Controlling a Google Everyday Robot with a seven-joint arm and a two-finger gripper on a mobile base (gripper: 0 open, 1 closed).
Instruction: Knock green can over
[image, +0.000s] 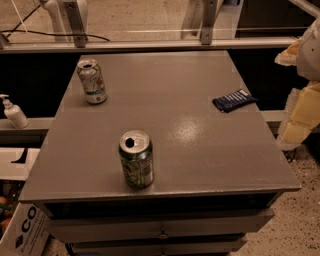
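Observation:
The green can (136, 160) stands upright near the front edge of the grey table (210, 155), a little left of the middle. Its body is bright green and patterned, and its silver top is open. My gripper (301, 112) shows only as pale cream and white shapes at the right edge of the view, beyond the table's right side. It is far to the right of the green can and does not touch it.
A paler, mostly white can (92, 81) stands upright at the back left of the table. A dark blue snack packet (234, 100) lies at the back right. A pump bottle (14, 112) stands on a ledge to the left. Drawers sit under the tabletop.

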